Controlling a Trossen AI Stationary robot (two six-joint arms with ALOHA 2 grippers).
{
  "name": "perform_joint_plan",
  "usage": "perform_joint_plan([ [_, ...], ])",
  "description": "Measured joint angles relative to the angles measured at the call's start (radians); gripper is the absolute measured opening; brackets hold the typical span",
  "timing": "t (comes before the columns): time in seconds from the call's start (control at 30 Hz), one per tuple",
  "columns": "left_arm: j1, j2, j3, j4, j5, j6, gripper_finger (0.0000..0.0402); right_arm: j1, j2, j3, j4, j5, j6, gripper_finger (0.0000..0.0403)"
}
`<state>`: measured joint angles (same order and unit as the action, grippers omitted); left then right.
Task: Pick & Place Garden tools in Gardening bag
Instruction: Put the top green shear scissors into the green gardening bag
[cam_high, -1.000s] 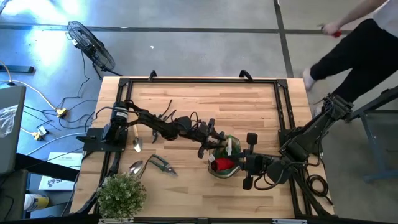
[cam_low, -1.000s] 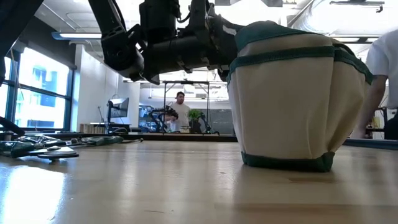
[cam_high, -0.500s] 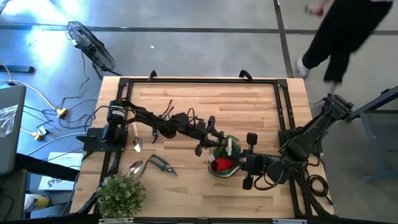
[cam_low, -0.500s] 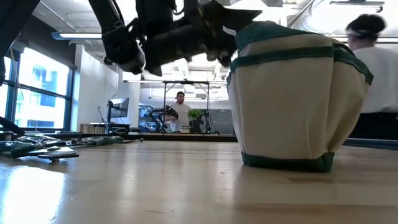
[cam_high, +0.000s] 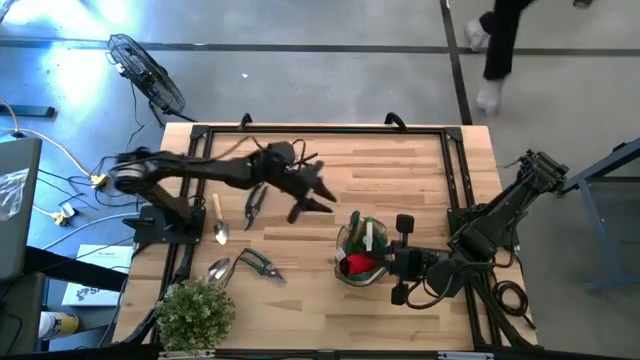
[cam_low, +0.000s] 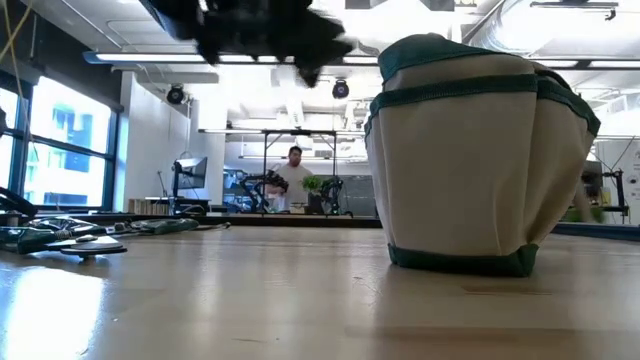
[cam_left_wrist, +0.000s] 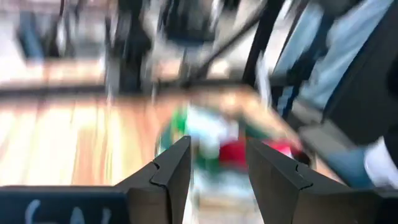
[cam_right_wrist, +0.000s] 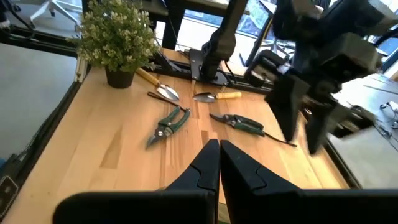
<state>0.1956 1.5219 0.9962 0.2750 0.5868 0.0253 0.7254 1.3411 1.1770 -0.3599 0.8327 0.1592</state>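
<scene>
two grippers | left gripper apart, empty, above table | right gripper together beside gardening bag

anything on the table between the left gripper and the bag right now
No. In the high view only bare wood lies between the left gripper and the bag. The gripper is open and holds nothing.

Wooden table: bag, pruners, trowels, potted plant.

A grey floor is seen around the wooden table. A black fan is laid on it. Big windows and long ceiling lights are seen.
</scene>
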Motion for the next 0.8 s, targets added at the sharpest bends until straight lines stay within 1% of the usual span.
perform_joint_plan([
  [0.1,0.02,-0.103,0.0,-0.312,-0.043,0.002,0.0147,-0.001,0.0,0.0,-0.004,0.001,0.0,0.0003],
  [0.2,0.035,-0.19,-0.001,-0.588,-0.118,-0.038,0.0147,-0.002,0.0,0.0,-0.005,0.003,-0.004,0.0003],
  [0.3,0.034,-0.251,0.0,-0.788,-0.248,-0.09,0.0147,-0.007,0.0,0.0,-0.011,0.006,-0.02,0.0003],
  [0.37,0.033,-0.275,0.0,-0.894,-0.358,-0.143,0.0147,-0.017,0.0,0.0,-0.011,0.005,-0.028,0.0003],
  [0.53,0.034,-0.277,-0.001,-1.083,-0.591,-0.274,0.0147,-0.058,0.0,0.0,-0.02,0.001,-0.028,0.0003],
  [0.6,0.033,-0.262,-0.001,-1.117,-0.672,-0.31,0.0147,-0.075,0.0,0.0,-0.03,-0.01,-0.018,0.0003],
  [0.8,0.033,-0.216,-0.003,-1.177,-0.808,-0.373,0.0147,-0.115,0.002,0.0,-0.039,-0.079,0.005,0.0003],
])
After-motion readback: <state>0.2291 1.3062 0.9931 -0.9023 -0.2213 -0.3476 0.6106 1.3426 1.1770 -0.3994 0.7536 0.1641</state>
